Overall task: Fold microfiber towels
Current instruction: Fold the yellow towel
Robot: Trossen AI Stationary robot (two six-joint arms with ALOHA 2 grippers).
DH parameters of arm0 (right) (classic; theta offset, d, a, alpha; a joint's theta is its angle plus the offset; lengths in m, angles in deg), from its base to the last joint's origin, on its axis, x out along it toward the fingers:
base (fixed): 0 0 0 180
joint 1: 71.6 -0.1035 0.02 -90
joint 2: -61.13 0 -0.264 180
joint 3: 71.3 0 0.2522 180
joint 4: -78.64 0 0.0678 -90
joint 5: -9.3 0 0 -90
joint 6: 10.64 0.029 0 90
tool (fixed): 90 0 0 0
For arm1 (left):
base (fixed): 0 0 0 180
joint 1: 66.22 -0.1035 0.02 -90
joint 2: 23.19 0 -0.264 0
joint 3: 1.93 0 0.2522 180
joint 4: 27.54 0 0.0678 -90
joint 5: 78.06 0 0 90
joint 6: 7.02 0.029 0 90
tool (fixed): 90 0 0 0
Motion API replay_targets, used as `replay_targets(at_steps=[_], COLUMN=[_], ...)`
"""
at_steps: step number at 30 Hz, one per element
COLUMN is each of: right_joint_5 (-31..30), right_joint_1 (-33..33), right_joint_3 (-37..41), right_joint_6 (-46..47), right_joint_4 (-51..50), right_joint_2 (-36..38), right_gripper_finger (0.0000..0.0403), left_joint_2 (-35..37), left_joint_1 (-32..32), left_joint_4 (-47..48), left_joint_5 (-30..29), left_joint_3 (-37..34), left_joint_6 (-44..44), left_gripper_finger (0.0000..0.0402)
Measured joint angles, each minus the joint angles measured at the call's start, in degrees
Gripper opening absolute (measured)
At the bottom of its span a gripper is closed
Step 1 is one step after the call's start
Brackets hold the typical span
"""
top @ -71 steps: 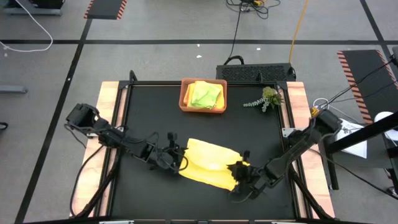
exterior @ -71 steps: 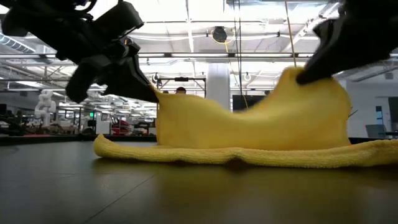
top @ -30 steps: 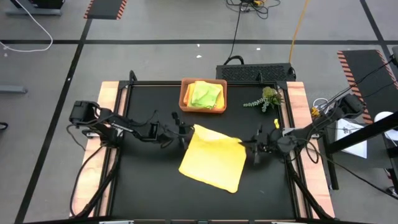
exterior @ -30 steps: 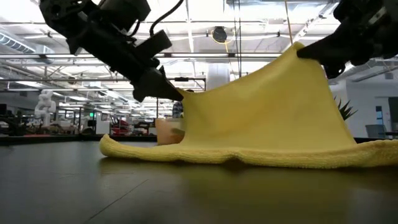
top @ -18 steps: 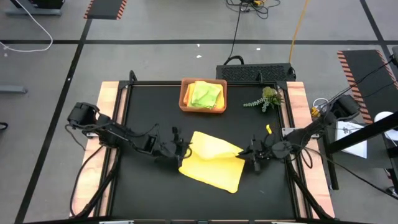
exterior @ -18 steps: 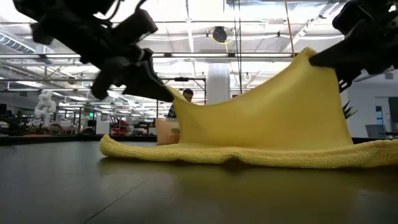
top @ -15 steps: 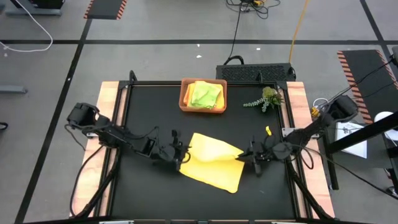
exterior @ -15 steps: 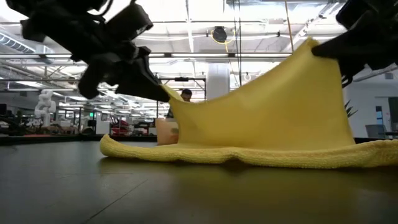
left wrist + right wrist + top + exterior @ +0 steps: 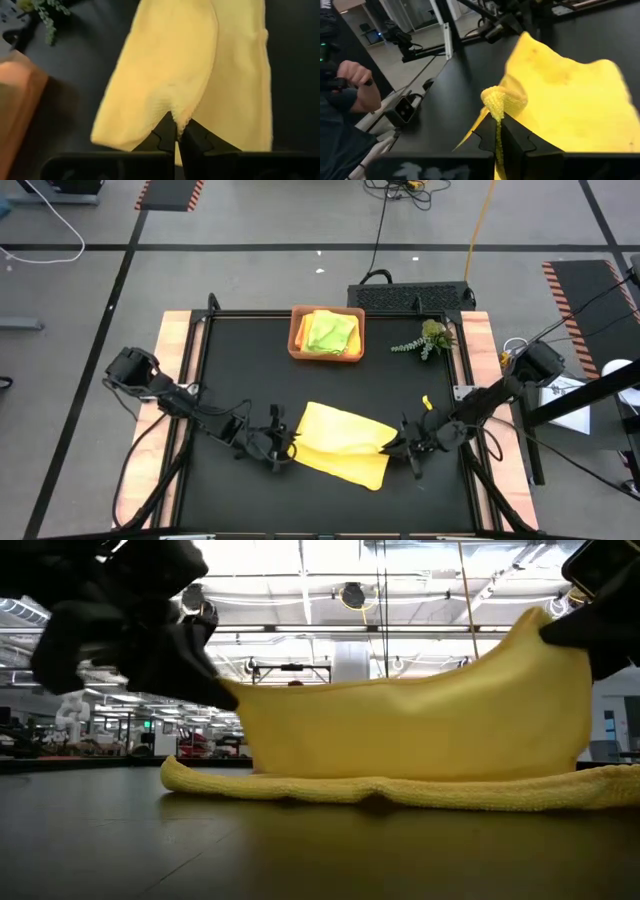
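Both grippers have come closer to the near edge of the worktop since a moment ago, and they carry the far side of the soft yellow microfiber towel (image 9: 340,442) with them, over the part that lies flat.

I hold the left gripper (image 9: 285,452) pinched tight on one raised corner of this towel. I see it best in the left wrist view, where the left gripper (image 9: 176,136) bites the cloth edge. The right gripper (image 9: 392,446) is pinched tight on the other raised corner, and in the right wrist view the right gripper (image 9: 497,131) has a small bunch of yellow cloth between its tips.

From the low view, the towel (image 9: 400,745) stands up like a little wall between my two grippers, and its bottom edge lies on the black worktop (image 9: 240,370). So the fold is only half made. I think the lifted side still has to come down onto the near side, and then I must let go.

The towel sits near the middle of the worktop, closer to the near edge. By the far edge stands the orange-brown rectangular tray (image 9: 296,352). It holds a lime green cloth (image 9: 330,332) on top of a yellow one (image 9: 310,320). They look folded to me, but I cannot tell for sure. I see no other towels, so I cannot tell how many are left.
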Motion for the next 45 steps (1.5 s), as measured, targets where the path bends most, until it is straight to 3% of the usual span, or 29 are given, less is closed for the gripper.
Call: replay_targets(at_steps=[6, 10, 14, 21, 28, 36, 41, 45], right_joint_5=[0.32, 1.92, 2.56, 4.93, 12.31, 15.62, 20.90, 17.98], right_joint_1=[-1.40, -2.31, -2.93, -2.88, -2.91, -2.91, -2.91, -2.91], right_joint_3=[-4.53, -6.53, -7.08, -7.08, -7.08, -7.08, -7.08, -7.08], right_joint_6=[-0.19, 0.18, 1.56, 5.30, 5.01, 1.34, -5.74, -9.86], right_joint_4=[-0.26, -0.48, -0.45, -0.42, 1.72, 8.23, 12.78, 13.00], right_joint_2=[-6.40, -9.96, -11.46, -11.60, -11.62, -11.60, -11.60, -11.60], right_gripper_finger=[0.0004, 0.0004, 0.0004, 0.0010, 0.0081, 0.0177, 0.0198, 0.0195], left_joint_2=[-0.02, -0.02, -0.26, -0.31, -0.31, 1.07, 1.07, 1.07], left_joint_1=[1.27, 1.43, 1.86, 2.38, 2.36, 2.34, 2.34, 2.32], left_joint_4=[-0.06, -1.82, -4.07, -4.76, -5.91, -8.92, -9.61, -10.77], left_joint_5=[0.43, 5.74, 10.61, 13.57, 13.52, 12.34, 11.67, 11.65], left_joint_3=[-3.51, -5.20, -5.43, -5.40, -5.42, -1.96, -1.23, -1.21], left_joint_6=[-5.07, -6.57, -6.22, -5.59, -4.47, 2.71, 3.77, 1.42], left_gripper_finger=[0.0004, 0.0018, 0.0027, 0.0033, 0.0076, 0.0107, 0.0108, 0.0108])
